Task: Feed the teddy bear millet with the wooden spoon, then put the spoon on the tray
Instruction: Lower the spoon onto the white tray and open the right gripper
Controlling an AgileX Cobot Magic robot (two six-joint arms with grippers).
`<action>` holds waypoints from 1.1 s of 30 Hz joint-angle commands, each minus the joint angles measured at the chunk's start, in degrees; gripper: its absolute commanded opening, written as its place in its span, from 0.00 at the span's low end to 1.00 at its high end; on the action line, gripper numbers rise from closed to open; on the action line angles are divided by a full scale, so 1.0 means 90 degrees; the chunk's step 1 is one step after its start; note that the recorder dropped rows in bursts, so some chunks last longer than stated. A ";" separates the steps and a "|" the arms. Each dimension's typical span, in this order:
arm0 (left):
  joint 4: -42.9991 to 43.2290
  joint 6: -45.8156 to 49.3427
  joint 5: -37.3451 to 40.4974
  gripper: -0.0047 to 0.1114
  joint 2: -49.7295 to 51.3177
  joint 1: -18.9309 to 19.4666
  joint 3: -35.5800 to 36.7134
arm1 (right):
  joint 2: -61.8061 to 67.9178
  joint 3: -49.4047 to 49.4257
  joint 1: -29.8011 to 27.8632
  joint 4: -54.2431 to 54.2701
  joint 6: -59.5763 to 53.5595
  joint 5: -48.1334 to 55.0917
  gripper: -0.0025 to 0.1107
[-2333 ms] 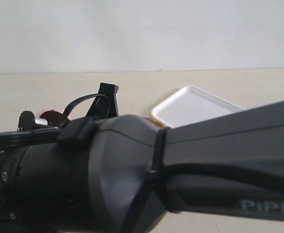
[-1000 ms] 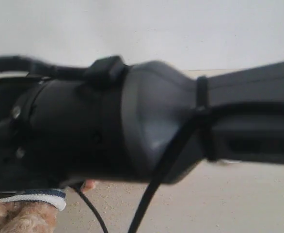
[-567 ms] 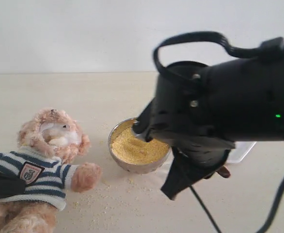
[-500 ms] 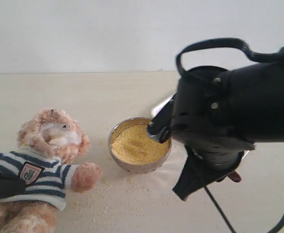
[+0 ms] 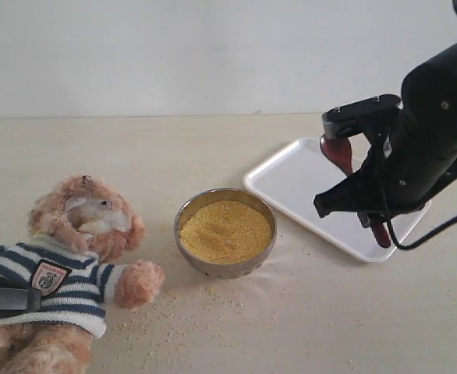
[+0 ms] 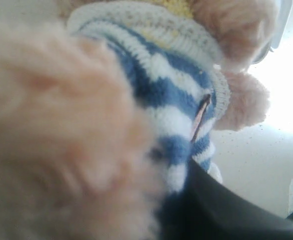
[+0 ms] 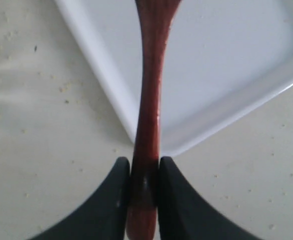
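Right tool [image 7: 145, 166] grips wooden spoon [image 7: 151, 75] over tray [image 7: 226, 65].

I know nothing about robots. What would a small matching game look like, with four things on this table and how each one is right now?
Things:
1. teddy bear
2. millet
3. wooden spoon
4. tray

States:
A. clamped in the right gripper
B. lying down in a striped shirt
C. white, with a low rim
D. heaped in the steel bowl

Pairs: 1-B, 2-D, 3-A, 4-C
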 commanded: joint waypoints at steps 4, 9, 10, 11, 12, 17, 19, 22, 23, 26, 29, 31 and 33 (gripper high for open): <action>-0.0090 0.0013 0.0075 0.08 -0.0056 0.0012 0.0023 | 0.0833 -0.1013 -0.0509 0.0707 -0.0791 0.0438 0.02; -0.0090 0.0013 0.0075 0.08 -0.0056 0.0012 0.0023 | 0.1578 -0.1592 -0.0617 0.1110 -0.1023 0.0842 0.02; -0.0090 0.0013 0.0075 0.08 -0.0056 0.0012 0.0023 | 0.1728 -0.1692 -0.0643 0.1204 -0.1063 0.0890 0.02; -0.0090 0.0013 0.0075 0.08 -0.0056 0.0012 0.0023 | 0.1870 -0.1793 -0.0684 0.1286 -0.1157 0.0905 0.02; -0.0090 0.0013 0.0075 0.08 -0.0056 0.0012 0.0023 | 0.1980 -0.1866 -0.0695 0.1331 -0.1230 0.0915 0.02; -0.0090 0.0013 0.0075 0.08 -0.0056 0.0012 0.0023 | 0.2494 -0.2291 -0.0906 0.1407 -0.1336 0.0987 0.02; -0.0090 0.0013 0.0075 0.08 -0.0056 0.0012 0.0023 | 0.2647 -0.2429 -0.0995 0.1418 -0.1351 0.1030 0.02; -0.0090 0.0013 0.0075 0.08 -0.0056 0.0012 0.0023 | 0.2779 -0.2523 -0.1131 0.1418 -0.1378 0.1016 0.02; -0.0090 0.0013 0.0075 0.08 -0.0056 0.0012 0.0023 | 0.2800 -0.2539 -0.1129 0.1418 -0.1390 0.1002 0.02; -0.0090 0.0013 0.0075 0.08 -0.0056 0.0012 0.0023 | 0.2815 -0.2539 -0.1129 0.1381 -0.1513 0.0986 0.06; -0.0090 0.0013 0.0075 0.08 -0.0056 0.0012 0.0023 | 0.2803 -0.2539 -0.1129 0.1401 -0.1553 0.0928 0.19; -0.0090 0.0013 0.0075 0.08 -0.0056 0.0012 0.0023 | 0.2803 -0.2539 -0.1129 0.1493 -0.1556 0.0923 0.32; -0.0090 0.0013 0.0075 0.08 -0.0056 0.0012 0.0023 | 0.2803 -0.2539 -0.1129 0.1592 -0.1556 0.0938 0.46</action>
